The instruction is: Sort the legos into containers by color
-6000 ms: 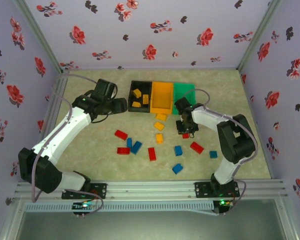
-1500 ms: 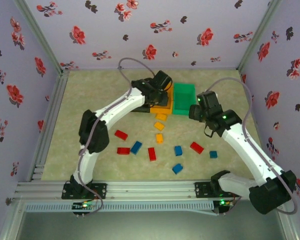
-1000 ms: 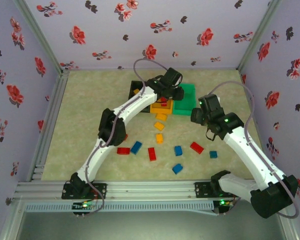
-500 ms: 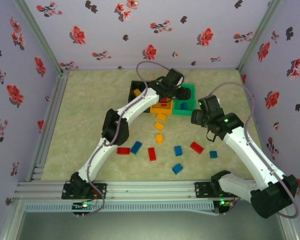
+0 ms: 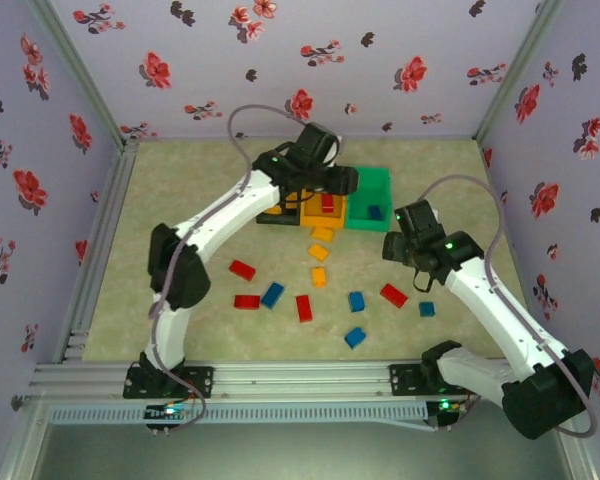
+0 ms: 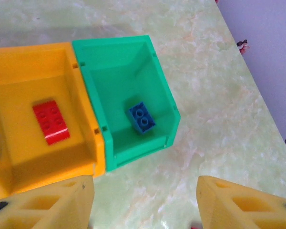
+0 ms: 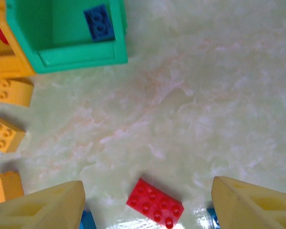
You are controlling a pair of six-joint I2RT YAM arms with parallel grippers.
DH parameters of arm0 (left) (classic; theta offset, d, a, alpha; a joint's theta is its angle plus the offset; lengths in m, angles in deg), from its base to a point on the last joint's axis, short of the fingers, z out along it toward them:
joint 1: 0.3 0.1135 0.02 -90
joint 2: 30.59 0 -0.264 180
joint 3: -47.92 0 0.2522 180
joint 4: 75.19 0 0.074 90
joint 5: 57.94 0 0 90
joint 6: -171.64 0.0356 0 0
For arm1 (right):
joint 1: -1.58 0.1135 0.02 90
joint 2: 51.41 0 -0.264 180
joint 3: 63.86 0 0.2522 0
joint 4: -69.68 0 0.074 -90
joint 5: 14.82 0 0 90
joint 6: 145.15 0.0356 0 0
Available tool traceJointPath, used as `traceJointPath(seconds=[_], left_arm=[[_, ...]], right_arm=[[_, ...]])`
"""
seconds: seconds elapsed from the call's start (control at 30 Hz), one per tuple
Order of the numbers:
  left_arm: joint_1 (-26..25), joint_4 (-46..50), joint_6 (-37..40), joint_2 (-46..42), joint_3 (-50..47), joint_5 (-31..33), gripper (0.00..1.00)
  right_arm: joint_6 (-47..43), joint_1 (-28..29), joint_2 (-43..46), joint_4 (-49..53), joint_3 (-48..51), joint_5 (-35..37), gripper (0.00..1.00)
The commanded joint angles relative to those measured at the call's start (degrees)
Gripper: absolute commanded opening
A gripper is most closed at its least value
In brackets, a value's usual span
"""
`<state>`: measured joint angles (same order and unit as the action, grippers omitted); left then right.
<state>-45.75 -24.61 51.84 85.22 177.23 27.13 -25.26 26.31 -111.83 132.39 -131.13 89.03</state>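
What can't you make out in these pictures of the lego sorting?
The black bin: top view, the left arm covers most of it, contents uncountable.
The orange bin: left wrist view, the left edge cuts it off.
A blue brick: right wrist view, mostly behind a finger and the bottom edge.

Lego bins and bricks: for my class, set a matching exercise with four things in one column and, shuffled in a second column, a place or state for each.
Column A
1. green bin
2. orange bin
3. yellow bricks
4. left gripper

Column B
a. holds a red brick
b. lie loose on the table
c. holds a blue brick
d. open, with nothing between its fingers

Pairs: 1-c, 2-a, 3-b, 4-d
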Motion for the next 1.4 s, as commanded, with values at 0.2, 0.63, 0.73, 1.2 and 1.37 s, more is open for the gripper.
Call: traceJointPath(seconds=[0.2,0.63,0.73,1.2,1.37], left_arm=[[2.3,0.7,0.1,-11.6,-10.9,3.4,0.61],[3.8,5.4,-0.1,-18.6,-16.8,6.9,0.62],[3.9,5.6,-0.7,-19.6,-18.2,6.8,0.62],[3.9,6.9,-0.7,-22.8,-20.4,7.0,0.63],[4.0,7.3,-0.7,-23.3,-20.6,7.1,0.62]], right_arm=[[6.7,0.8,3.8,-0.4,10.4,-8.5,0.71],[14.4,19.4,-10.7,-10.0,8.7,-6.1,0.71],[14.7,21.8,-15.4,-10.4,7.0,-5.6,0.7],[15.4,25.4,-23.2,-10.0,5.1,-3.5,0.61],[16.0,25.6,-23.6,-10.1,5.9,-2.8,0.58]])
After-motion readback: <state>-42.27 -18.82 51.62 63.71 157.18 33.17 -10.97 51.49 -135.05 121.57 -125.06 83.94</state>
